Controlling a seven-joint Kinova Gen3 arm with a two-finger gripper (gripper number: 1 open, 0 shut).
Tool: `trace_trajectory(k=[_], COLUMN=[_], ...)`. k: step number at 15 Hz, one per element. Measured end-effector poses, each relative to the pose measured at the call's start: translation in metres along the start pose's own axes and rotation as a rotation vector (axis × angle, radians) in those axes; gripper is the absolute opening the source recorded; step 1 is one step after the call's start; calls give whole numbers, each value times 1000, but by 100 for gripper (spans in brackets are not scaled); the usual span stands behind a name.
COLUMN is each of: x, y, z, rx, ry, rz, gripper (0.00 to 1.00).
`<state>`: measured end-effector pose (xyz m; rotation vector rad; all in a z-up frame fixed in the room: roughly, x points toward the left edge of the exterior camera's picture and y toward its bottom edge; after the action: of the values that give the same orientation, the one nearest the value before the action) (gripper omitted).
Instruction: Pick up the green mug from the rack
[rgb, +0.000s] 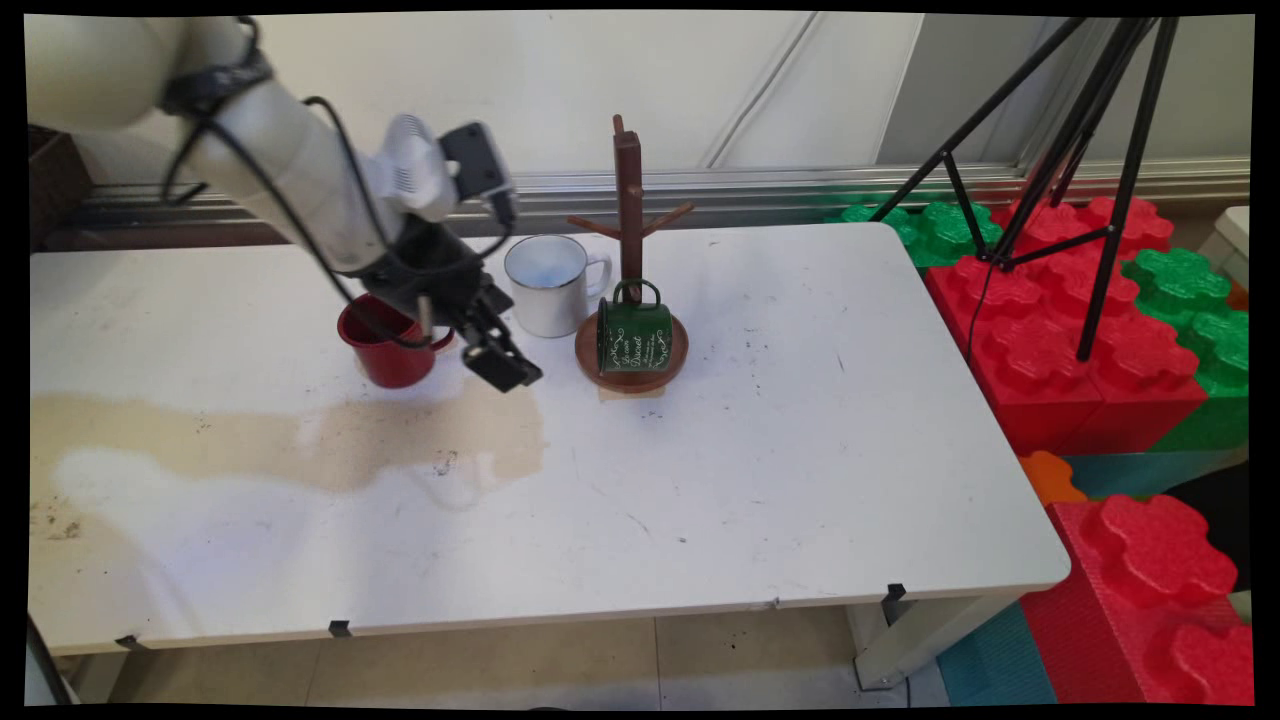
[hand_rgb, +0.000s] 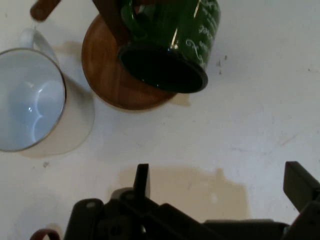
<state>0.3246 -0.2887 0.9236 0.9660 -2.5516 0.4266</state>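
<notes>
The hand (rgb: 497, 362) is low over the white desk (rgb: 780, 460), angled down and to the right, and its two fingers (hand_rgb: 142, 181) stand well apart with nothing between them; in the hand view only bare desk surface and a tan shadow (rgb: 400, 435) show in the gap. The nearest item is a red mug (rgb: 388, 345), upright on the desk just beside and behind the hand on its left; the arm's linkage and black cables cross in front of the mug's right side, and whether they touch it cannot be determined. To the right of the hand stands a white enamel mug (rgb: 550, 285), upright, mouth up, interior pale and apparently empty, its handle turned toward a wooden mug tree (rgb: 629, 215). The mug tree consists of a dark upright post with short angled pegs, set on a round wooden base (rgb: 632, 372). A green mug (rgb: 634, 335) with white lettering lies on its side on that base, against the post, handle uppermost, mouth facing toward the hand. The white mug stands just beside the base, on its left. Beyond the desk's right edge are large red and green foam blocks (rgb: 1100, 340) and the black legs of a tripod (rgb: 1090, 150).
</notes>
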Motion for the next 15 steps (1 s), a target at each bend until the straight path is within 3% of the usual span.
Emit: trace_trajectory(k=[5,15], x=[22,12], y=[3,1], z=[37,80], rx=[-9,-35], ry=[-3,114], rz=[-25,-172], gripper=[100,100])
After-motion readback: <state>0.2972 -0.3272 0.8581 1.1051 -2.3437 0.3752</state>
